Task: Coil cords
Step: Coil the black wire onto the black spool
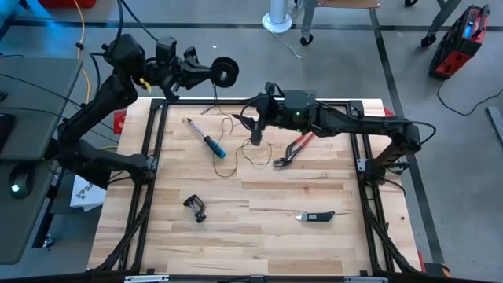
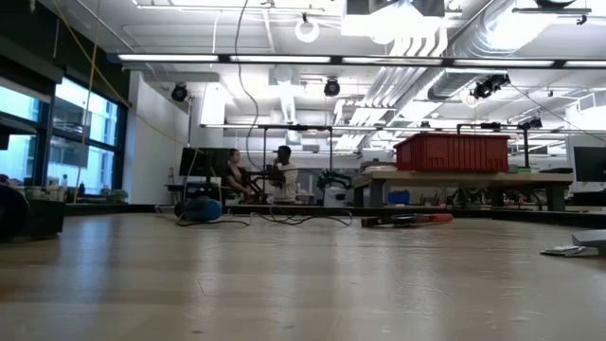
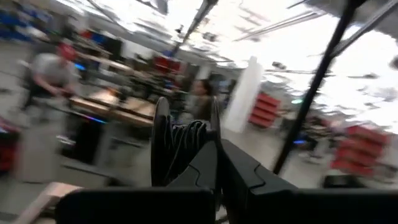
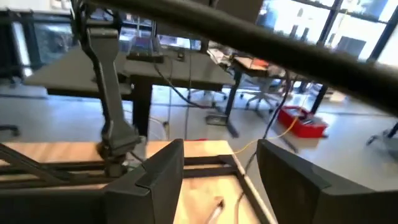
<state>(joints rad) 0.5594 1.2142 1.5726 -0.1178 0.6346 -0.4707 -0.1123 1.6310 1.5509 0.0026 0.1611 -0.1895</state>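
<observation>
The small round black reel (image 1: 225,71) is held in the tightly closed left gripper (image 1: 206,71), raised beyond the far edge of the pale wooden table (image 1: 259,236) left of the edge's middle; in the left wrist view the reel (image 3: 180,146) is seen edge-on, pinched between that arm's dark fingers. From the reel, the hair-thin dark cord (image 1: 236,137) is seen trailing down onto the table, where it lies in loose loops between the blue-handled screwdriver (image 1: 211,143) and the red-handled pliers (image 1: 295,147).

The right gripper (image 1: 253,126) is poised over the far middle of the table, just beside those loops on their right-hand side, its fingers (image 4: 163,169) about half open with nothing between them. The slack is judged to run roughly from the loops toward the far edge, up to the reel. The right arm is much the nearer to the loose cord, so the slack would most readily be gathered from that side while the reel is kept in the left.
</observation>
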